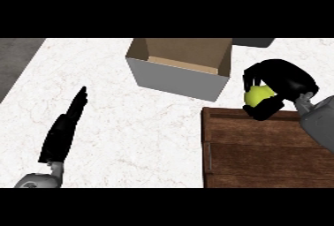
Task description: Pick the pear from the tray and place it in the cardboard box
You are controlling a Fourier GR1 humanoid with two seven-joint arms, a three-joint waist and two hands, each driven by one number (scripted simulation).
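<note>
Closest to the viewpoint, at the lower left, the left hand lies edge-on over the white marbled counter, its fingers straight and together, pointing up the view toward the far edge. It holds nothing and touches none of the objects. A wide stretch of bare counter separates it from the dark wooden tray at the lower right.

That tray runs off the view's right and lower edges; its left rim and far rim show as raised wooden lips, and the planked floor inside is bare where visible.

Just past the tray's far rim, the right hand hangs above the counter with its fingers and thumb curled round the pear. Yellow-green skin shows between the black fingers, so the fruit is off the tray and held in the air, over the strip of counter between the tray's far rim and the box.

To the left of that hand stands the cardboard box, open at the top, its grey near wall facing the viewer and its tan inner walls visible. The hand is beside the box's right corner, not above the opening. A narrow gap of counter separates box and tray.
</note>
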